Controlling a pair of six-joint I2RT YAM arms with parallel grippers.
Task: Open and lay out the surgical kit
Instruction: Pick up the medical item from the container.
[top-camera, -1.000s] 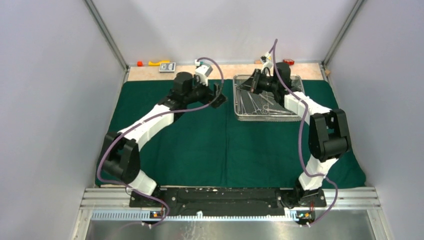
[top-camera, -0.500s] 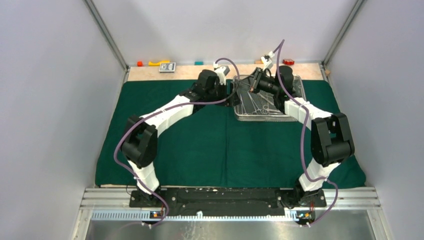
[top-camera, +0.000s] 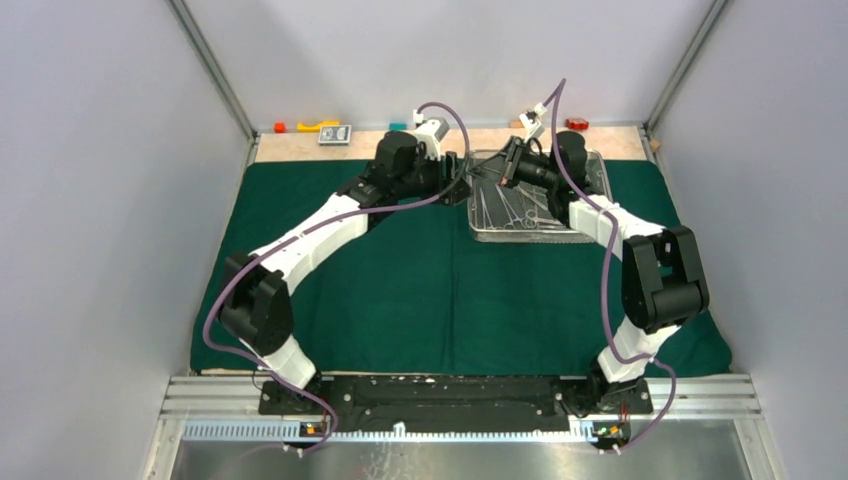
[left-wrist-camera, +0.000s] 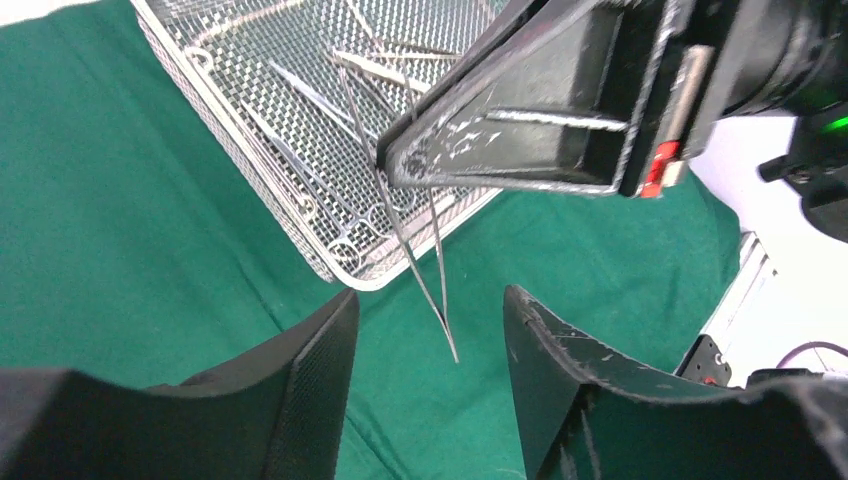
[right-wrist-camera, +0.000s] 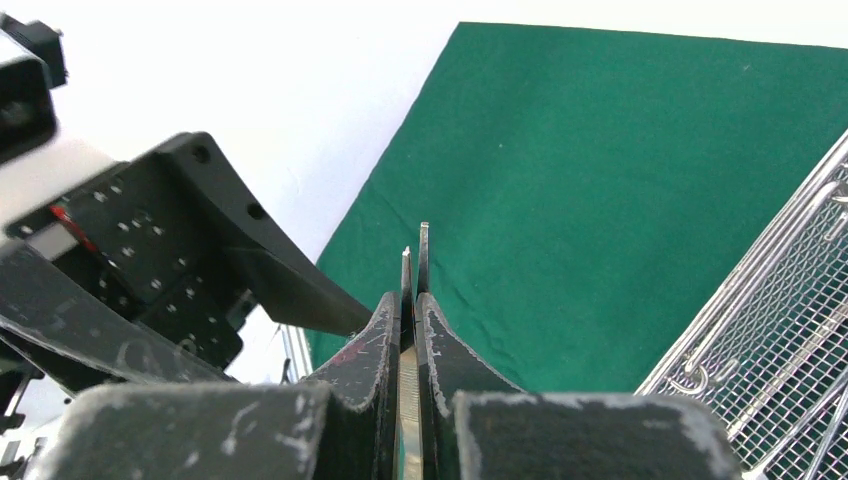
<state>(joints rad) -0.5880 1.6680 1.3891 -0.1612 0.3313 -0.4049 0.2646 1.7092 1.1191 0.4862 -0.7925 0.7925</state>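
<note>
Steel tweezers (left-wrist-camera: 424, 268) in right gripper (left-wrist-camera: 393, 165), tray (left-wrist-camera: 243, 122) behind

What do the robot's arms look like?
The left arm and right arm are white tubes with chunky black joints. A purple cable loops along each. The left gripper has two black fingers with bumpy pads.

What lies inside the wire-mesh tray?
Several slim steel instruments, some ring-handled, lie in the tray. The right gripper, shut on tweezers, covers part of it, so anything under there cannot be seen.
</note>
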